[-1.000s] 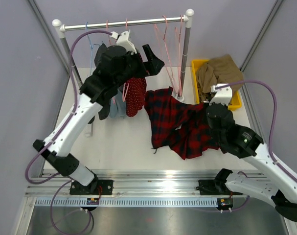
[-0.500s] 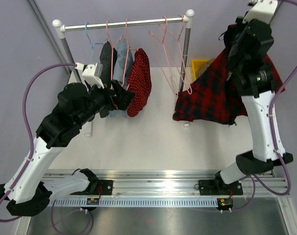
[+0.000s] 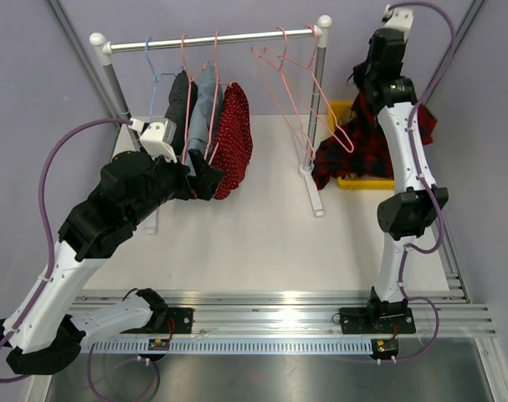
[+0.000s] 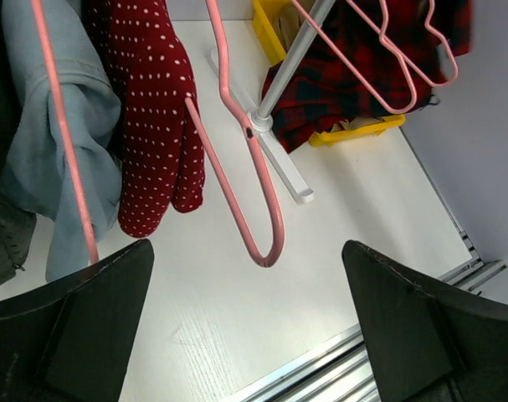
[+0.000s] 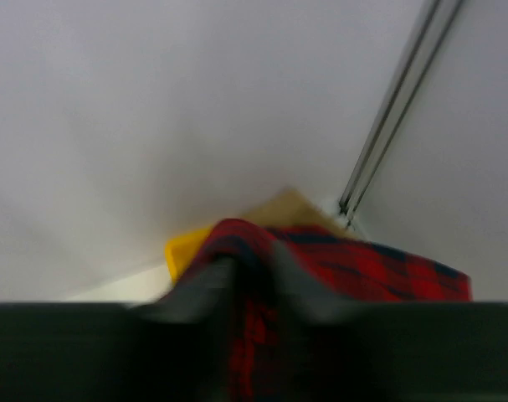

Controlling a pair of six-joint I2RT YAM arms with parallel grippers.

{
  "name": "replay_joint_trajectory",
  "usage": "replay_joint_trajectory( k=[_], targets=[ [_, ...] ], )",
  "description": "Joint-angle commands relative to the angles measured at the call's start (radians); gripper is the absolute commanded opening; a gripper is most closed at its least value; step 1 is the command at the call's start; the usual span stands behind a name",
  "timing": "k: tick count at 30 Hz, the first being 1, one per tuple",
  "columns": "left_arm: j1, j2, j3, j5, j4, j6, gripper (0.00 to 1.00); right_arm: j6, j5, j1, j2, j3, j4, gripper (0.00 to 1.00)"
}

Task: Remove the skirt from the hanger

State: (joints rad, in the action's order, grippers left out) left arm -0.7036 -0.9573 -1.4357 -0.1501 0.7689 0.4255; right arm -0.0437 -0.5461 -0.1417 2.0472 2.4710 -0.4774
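Observation:
The red plaid skirt (image 3: 337, 159) hangs off the hanger, from my right gripper (image 3: 364, 86) down onto the yellow bin (image 3: 355, 182). In the blurred right wrist view the skirt (image 5: 337, 260) runs up between the fingers (image 5: 199, 289), and the gripper (image 5: 254, 280) is starting to open. An empty pink hanger (image 3: 319, 105) dangles from the rail by the right post. My left gripper (image 3: 205, 173) is open, low beside the hanging clothes. In the left wrist view another pink hanger (image 4: 252, 180) hangs just ahead of the left gripper (image 4: 247, 251), untouched.
A clothes rack (image 3: 212, 39) spans the back, its right post (image 3: 319, 92) standing on the table. Black, light-blue (image 4: 61, 109) and red polka-dot (image 3: 235, 138) garments hang at its left. A tan cloth (image 5: 291, 205) lies in the bin. Metal rails (image 3: 262, 314) run along the near edge.
The right arm lifted the skirt from the table and swung it up and back right; the skirt now sags onto the yellow bin. The left arm drew back from the rail and lowered.

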Motion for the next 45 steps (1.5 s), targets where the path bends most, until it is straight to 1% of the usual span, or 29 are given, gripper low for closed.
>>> replay_joint_trajectory(
  k=[1,2,3,4,5,6,7,8,10,11,13,14,16,18,19,21,22,24,25,26,28,29,31,32,33,38,41,42,45],
  targets=[
    [-0.005,-0.021,-0.09,-0.08,-0.01,-0.045,0.99,0.169,0.182,0.016,0.022,-0.087,-0.082,0.47],
    [-0.005,-0.034,-0.127,-0.092,-0.008,-0.06,0.99,0.21,0.193,0.014,-0.014,-0.204,-0.084,0.7],
    [-0.005,-0.049,-0.152,-0.114,-0.005,-0.067,0.99,0.231,0.199,0.013,-0.054,-0.29,-0.032,0.99],
    [-0.005,-0.079,-0.172,-0.123,0.001,-0.073,0.99,0.254,0.219,0.014,-0.103,-0.391,0.015,1.0],
    [-0.005,-0.098,-0.193,-0.134,0.004,-0.079,0.99,0.293,0.228,0.014,-0.214,-0.591,0.066,0.99],
    [-0.005,-0.113,-0.239,-0.146,0.007,-0.08,0.99,0.307,0.242,0.014,-0.27,-0.68,0.141,0.99],
    [-0.005,-0.126,-0.253,-0.151,0.0,-0.085,0.99,0.326,0.25,0.014,-0.326,-0.761,0.167,0.99],
    [-0.005,-0.155,-0.268,-0.149,-0.009,-0.094,0.99,0.367,0.253,0.013,-0.422,-0.893,0.184,0.99],
    [-0.005,-0.184,-0.307,-0.147,-0.034,-0.103,0.99,0.392,0.294,0.014,-0.516,-1.01,0.207,1.0],
    [-0.005,-0.217,-0.322,-0.151,-0.039,-0.113,0.99,0.419,0.31,0.014,-0.603,-1.108,0.207,0.99],
    [-0.005,-0.257,-0.373,-0.154,-0.051,-0.122,0.99,0.433,0.354,0.013,-0.686,-1.196,0.203,1.0],
    [-0.005,-0.3,-0.388,-0.158,-0.056,-0.134,0.99,0.448,0.363,0.013,-0.762,-1.269,0.195,0.99],
    [-0.004,-0.337,-0.426,-0.175,-0.074,-0.16,0.99,0.456,0.402,0.013,-0.84,-1.363,0.165,0.99],
    [0.001,-0.398,-0.468,-0.198,-0.086,-0.178,0.99,0.465,0.423,0.01,-0.98,-1.432,0.126,0.99],
    [0.004,-0.42,-0.468,-0.203,-0.092,-0.179,0.99,0.466,0.432,0.011,-0.981,-1.432,0.117,0.99],
    [0.022,-0.457,-0.508,-0.209,-0.095,-0.179,0.98,0.45,0.434,0.011,-1.068,-1.478,0.08,0.99],
    [0.029,-0.497,-0.523,-0.212,-0.094,-0.176,0.94,0.44,0.433,0.011,-1.09,-1.486,0.066,0.99],
    [0.044,-0.54,-0.569,-0.245,-0.068,-0.159,0.89,0.41,0.423,0.011,-1.136,-1.491,0.025,0.99],
    [0.05,-0.578,-0.584,-0.255,-0.057,-0.151,0.82,0.401,0.417,0.011,-1.147,-1.489,0.013,0.99],
    [0.056,-0.598,-0.595,-0.258,-0.048,-0.14,0.71,0.398,0.414,0.011,-1.165,-1.485,0.002,1.0],
    [0.072,-0.636,-0.615,-0.27,-0.03,-0.116,0.55,0.406,0.432,0.011,-1.177,-1.485,-0.007,1.0],
    [0.076,-0.641,-0.617,-0.272,-0.028,-0.11,0.38,0.418,0.445,0.011,-1.183,-1.485,-0.004,0.99],
    [0.081,-0.65,-0.617,-0.29,-0.025,-0.102,0.23,0.427,0.468,0.011,-1.179,-1.482,0.0,1.0],
    [0.081,-0.655,-0.617,-0.296,-0.025,-0.102,0.05,0.429,0.469,0.011,-1.176,-1.479,-0.001,0.99],
    [0.082,-0.655,-0.621,-0.319,-0.022,-0.102,0.0,0.429,0.468,0.01,-1.176,-1.474,-0.004,0.99],
    [0.082,-0.649,-0.675,-0.324,-0.008,-0.132,0.0,0.427,0.474,0.011,-1.188,-1.449,-0.001,0.99],
    [0.082,-0.638,-0.733,-0.324,-0.003,-0.145,0.0,0.387,0.674,0.01,-1.22,-1.448,0.075,1.0],
    [0.082,-0.637,-0.749,-0.325,-0.005,-0.148,0.0,0.393,0.802,0.011,-1.229,-1.448,0.133,0.99],
    [0.081,-0.638,-0.819,-0.322,-0.003,-0.152,0.0,0.427,0.912,-0.004,-1.253,-1.417,0.204,0.99]
  ],
)
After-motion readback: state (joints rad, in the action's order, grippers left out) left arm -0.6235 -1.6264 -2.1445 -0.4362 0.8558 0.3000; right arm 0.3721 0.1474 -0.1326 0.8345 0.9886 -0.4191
